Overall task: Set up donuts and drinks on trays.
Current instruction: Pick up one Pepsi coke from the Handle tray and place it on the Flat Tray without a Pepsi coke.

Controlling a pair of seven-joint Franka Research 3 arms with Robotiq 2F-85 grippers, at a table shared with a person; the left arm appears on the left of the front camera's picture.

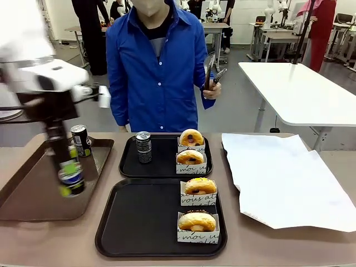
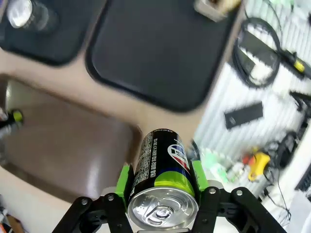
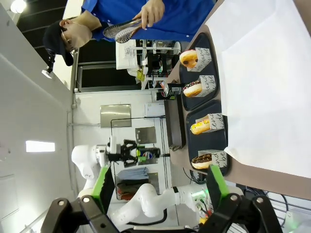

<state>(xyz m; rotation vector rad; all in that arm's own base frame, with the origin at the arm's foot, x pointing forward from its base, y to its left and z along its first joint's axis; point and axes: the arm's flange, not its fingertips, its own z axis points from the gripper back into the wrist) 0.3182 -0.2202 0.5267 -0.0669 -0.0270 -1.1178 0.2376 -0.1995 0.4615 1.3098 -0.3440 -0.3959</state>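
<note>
My left gripper [image 1: 70, 177] is shut on a black drink can [image 1: 71, 173] with a green band, held above the long brown tray [image 1: 33, 189]. In the left wrist view the green pads [image 2: 125, 178] clamp that can [image 2: 160, 160] by its sides. The far black tray [image 1: 164, 162] holds a drink can [image 1: 144, 147] and two sleeved donuts [image 1: 191, 138] [image 1: 190, 158]. Two more donuts [image 1: 200, 186] [image 1: 197, 222] sit on the near black tray [image 1: 139, 217]. My right gripper [image 3: 160, 189] is open and holds nothing, off to the side of the table.
Another can [image 1: 81, 140] stands at the back of the brown tray. A person in a blue jacket [image 1: 156, 72] stands at the far side holding tongs [image 1: 211, 69]. A big white paper sheet [image 1: 283, 178] covers the table's right part.
</note>
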